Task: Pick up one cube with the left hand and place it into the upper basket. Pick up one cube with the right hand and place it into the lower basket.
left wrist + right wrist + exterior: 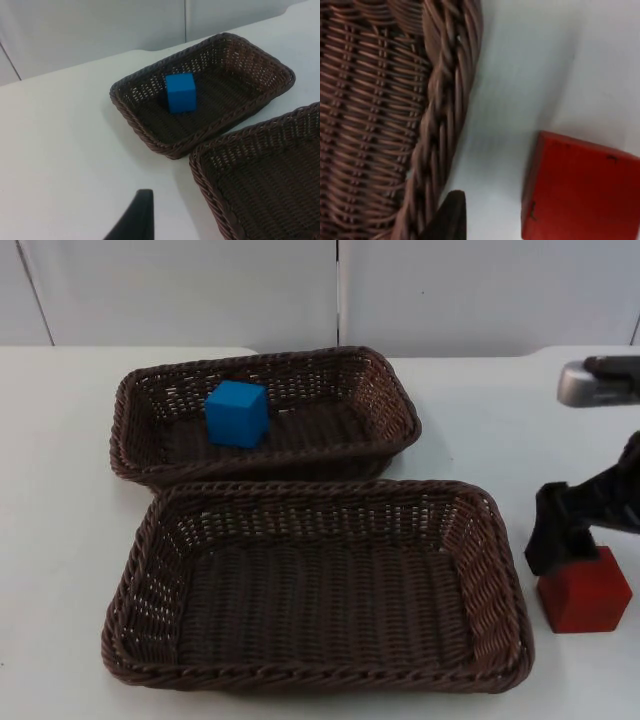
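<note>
One cube left to move: red cube (585, 591), on table (60, 490) near its right edge, just off right rim of lower basket (300, 672).

Right gripper (562, 540) down at that cube, fingertips at cube's upper-left top edge, touching or nearly so. Can't tell jaw opening, but nothing gripped; cube looks to be resting on table, not lifted. From right wrist cam: red cube (580, 190) sits just beside one fingertip (451, 215), w/ strip of bare table between cube and basket rim (445, 100).

Key relation: cube lies to front of gripper, basket to its left. So gripper seems offset toward far side of cube, not centred over it. Probably needs a small shift toward table's front edge and down before closing, then a short carry left over the rim. Cube faces roughly square to table edges, slightly turned; no long axis to speak of.

Further out: blue cube (238, 413) already in upper basket (385, 380), toward its left end. Left wrist cam looks onto same blue cube (180, 92) in upper basket (135, 117); left arm waiting, back from baskets, fingertip (137, 220) over bare table.
</note>
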{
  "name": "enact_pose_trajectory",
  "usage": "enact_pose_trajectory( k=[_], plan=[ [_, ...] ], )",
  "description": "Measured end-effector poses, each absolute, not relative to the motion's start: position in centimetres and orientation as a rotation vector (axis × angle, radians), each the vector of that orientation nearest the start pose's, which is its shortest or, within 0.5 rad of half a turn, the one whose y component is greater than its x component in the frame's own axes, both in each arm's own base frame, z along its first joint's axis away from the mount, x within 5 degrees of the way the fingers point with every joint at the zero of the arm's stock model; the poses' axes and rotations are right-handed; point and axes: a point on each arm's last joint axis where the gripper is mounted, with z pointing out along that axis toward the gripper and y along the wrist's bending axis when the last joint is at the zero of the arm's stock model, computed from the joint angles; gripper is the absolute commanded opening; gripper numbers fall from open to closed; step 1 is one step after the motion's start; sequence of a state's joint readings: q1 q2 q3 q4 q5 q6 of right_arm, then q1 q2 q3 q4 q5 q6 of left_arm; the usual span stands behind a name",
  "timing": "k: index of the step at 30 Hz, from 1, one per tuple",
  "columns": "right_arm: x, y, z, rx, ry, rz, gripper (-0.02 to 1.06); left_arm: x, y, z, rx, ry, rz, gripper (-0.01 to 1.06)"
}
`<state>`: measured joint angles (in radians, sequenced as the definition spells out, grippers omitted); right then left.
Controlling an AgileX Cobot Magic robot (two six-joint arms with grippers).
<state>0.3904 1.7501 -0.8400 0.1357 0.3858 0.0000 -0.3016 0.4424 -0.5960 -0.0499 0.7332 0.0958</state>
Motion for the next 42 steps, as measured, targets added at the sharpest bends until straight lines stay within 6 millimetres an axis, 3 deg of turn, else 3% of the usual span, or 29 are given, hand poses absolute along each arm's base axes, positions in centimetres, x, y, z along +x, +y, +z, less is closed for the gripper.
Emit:
enact_pose_trajectory(
  k=[14, 21, 24, 25, 26, 30, 31, 33, 37, 42],
  plan=[
    [28.9, 12.3, 11.2, -0.384, 2.788, 0.173, 0.95, 7.6, -2.6, 31.7, 0.391, 2.024, -0.18, 1.05],
    [29.0, 12.3, 11.1, -0.392, 2.781, 0.17, 0.9, 7.6, -2.6, 31.7, 0.391, 2.024, -0.18, 1.05],
    [29.0, 12.3, 11.1, -0.392, 2.779, 0.17, 0.73, 7.6, -2.6, 31.7, 0.391, 2.024, -0.18, 1.05],
    [29.0, 12.3, 11.1, -0.392, 2.779, 0.17, 0.63, 7.6, -2.6, 31.7, 0.391, 2.024, -0.18, 1.05],
    [29.0, 12.3, 11.1, -0.392, 2.779, 0.17, 0.63, 7.6, -2.6, 31.7, 0.391, 2.024, -0.18, 1.05],
    [29.0, 12.3, 11.1, -0.394, 2.778, 0.169, 0.21, 7.6, -2.6, 31.7, 0.391, 2.024, -0.178, 1.05],
    [29.0, 12.3, 11.1, -0.394, 2.778, 0.169, 0.21, 7.6, -2.6, 31.7, 0.391, 2.024, -0.178, 1.05],
    [29.0, 12.3, 11.1, -0.394, 2.778, 0.169, 0.03, 7.6, -2.6, 31.7, 0.391, 2.024, -0.178, 1.05],
    [28.8, 12.2, 11.3, -0.397, 2.793, 0.167, 0.0, 7.6, -2.6, 31.7, 0.391, 2.024, -0.178, 1.05],
    [28.3, 12.1, 13.6, -0.398, 2.778, 0.181, 0.0, 7.6, -2.6, 31.7, 0.392, 2.024, -0.176, 1.05]
  ],
)
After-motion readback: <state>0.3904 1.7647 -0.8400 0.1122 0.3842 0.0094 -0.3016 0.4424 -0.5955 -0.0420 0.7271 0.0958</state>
